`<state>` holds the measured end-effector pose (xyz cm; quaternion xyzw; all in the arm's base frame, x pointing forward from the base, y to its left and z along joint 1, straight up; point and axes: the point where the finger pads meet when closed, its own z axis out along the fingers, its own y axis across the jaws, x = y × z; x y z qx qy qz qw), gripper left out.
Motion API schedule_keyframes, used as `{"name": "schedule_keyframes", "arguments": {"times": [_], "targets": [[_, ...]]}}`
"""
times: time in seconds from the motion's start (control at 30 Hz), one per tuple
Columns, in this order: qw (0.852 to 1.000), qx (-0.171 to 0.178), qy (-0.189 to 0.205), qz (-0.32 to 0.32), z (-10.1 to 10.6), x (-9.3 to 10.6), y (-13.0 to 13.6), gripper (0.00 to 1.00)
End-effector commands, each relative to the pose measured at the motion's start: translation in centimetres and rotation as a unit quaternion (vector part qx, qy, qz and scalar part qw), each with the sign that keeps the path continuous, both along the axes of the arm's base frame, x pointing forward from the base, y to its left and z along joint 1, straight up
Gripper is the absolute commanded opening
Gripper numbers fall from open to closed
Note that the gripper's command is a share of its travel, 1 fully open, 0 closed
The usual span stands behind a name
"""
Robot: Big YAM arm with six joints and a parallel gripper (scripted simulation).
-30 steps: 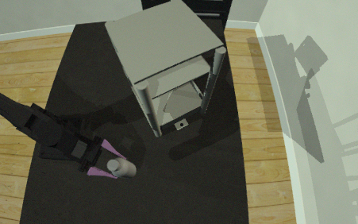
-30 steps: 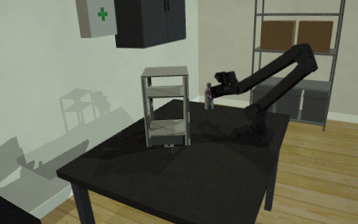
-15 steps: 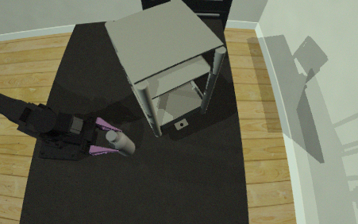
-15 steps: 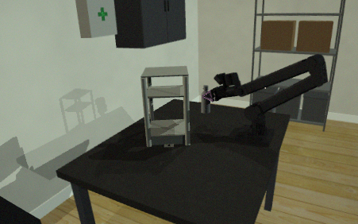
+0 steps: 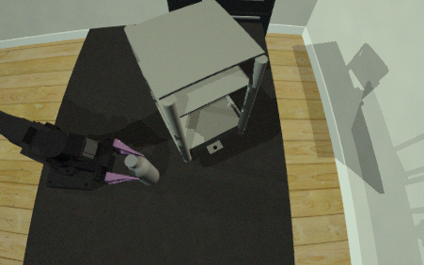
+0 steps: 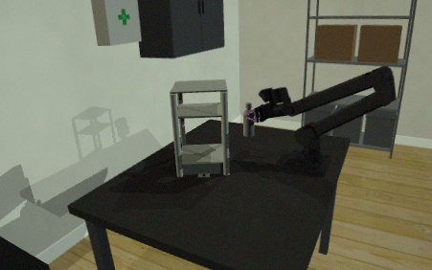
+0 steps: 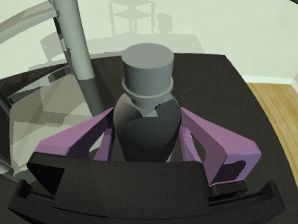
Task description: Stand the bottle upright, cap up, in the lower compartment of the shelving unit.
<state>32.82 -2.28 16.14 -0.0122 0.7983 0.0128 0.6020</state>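
Nearest the wrist camera sits the matte black gripper housing, a broad, curved block. From it extend two flat, wedge-shaped purple fingers. The gripper (image 5: 128, 165) is clamped on the bottle (image 7: 147, 119), one finger against each side of the body below the shoulder.

The bottle is smooth, grey and cylindrical, with a rounded shoulder narrowing to a short neck and a flat-topped cylindrical cap (image 7: 148, 70). It is upright, cap up, and held in the air above the table (image 6: 244, 211), as the exterior view shows. The table has a dull black, untextured top on dark square legs.

Beyond the bottle stands the shelving unit (image 6: 199, 127), near but not touching it. It is pale grey, with round posts at the corners, a flat square top panel, a middle shelf and a lower compartment (image 6: 202, 154) above a dark base. A front post (image 7: 73, 32) appears as a plain grey cylinder just left of the bottle in the wrist view. The bottle is outside the unit, on its open front side.

Farther back, the black tubular arm (image 6: 340, 98) folds down to its base on the table. Behind it are plank flooring and plain light walls.
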Motion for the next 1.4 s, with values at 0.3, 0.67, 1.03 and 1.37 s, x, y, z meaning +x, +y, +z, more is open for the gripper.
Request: {"name": "schedule_keyframes", "arguments": {"times": [0.3,0.67,1.03,1.37], "targets": [[0.999,-0.013,-0.045,-0.001,4.5,1.7,-0.5,0.41],[0.999,-0.013,-0.043,0.010,4.4,1.4,0.0,0.41],[0.989,-0.007,-0.013,0.145,1.0,-2.9,5.7,0.41],[0.988,-0.012,-0.031,0.152,3.1,-2.5,5.8,0.41]]}}
